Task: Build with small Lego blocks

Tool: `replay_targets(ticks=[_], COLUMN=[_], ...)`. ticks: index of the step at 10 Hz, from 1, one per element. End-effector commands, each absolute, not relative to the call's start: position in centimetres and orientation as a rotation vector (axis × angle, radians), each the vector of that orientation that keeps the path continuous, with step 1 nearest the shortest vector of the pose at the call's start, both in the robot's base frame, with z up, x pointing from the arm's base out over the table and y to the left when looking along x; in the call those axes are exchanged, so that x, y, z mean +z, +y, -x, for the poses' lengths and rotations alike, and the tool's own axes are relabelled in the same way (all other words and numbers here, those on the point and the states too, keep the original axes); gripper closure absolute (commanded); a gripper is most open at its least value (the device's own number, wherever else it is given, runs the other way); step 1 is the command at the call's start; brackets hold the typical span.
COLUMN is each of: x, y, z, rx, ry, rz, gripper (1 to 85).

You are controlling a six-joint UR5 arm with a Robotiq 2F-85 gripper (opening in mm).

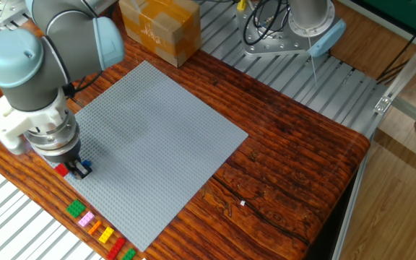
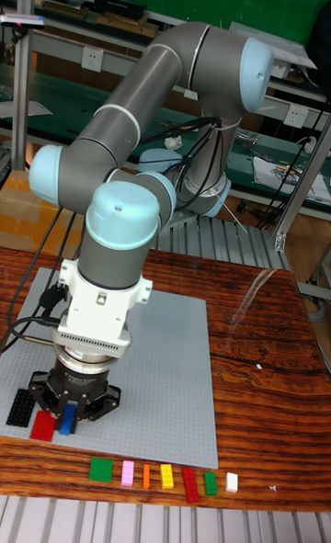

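Seven spare blocks (image 2: pixel 162 477) near baseplate (image 1: pixel 157 137), cardboard box (image 1: pixel 160 27) behind

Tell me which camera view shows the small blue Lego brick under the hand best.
The tall fixed view: the small blue Lego brick faces the camera between the hand's fingers, beside a red brick. In the fixed view, the blue brick is only a sliver behind the dark fingers.
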State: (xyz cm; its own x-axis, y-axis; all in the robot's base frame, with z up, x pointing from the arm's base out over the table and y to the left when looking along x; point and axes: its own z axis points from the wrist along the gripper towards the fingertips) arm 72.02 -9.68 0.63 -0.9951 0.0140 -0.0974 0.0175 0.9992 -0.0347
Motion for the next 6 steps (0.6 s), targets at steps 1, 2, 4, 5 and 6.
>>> replay_targets(ticks=[1, 2, 4, 5, 6], x=[1.33, 1.35, 1.45, 1.45, 1.44], y=[-10.34, -10.18, -10.05, -10.06, -10.01], z=[-72.15, -72.38, -72.64, -72.64, -72.41], rx=[-0.008, 0.005, 0.023, 0.023, 0.027], ry=[3.035, 3.03, 3.025, 3.025, 3.034], rz=[0.047, 0.053, 0.071, 0.064, 0.043], gripper=[56.7, 54.0, 49.3, 49.3, 51.3])
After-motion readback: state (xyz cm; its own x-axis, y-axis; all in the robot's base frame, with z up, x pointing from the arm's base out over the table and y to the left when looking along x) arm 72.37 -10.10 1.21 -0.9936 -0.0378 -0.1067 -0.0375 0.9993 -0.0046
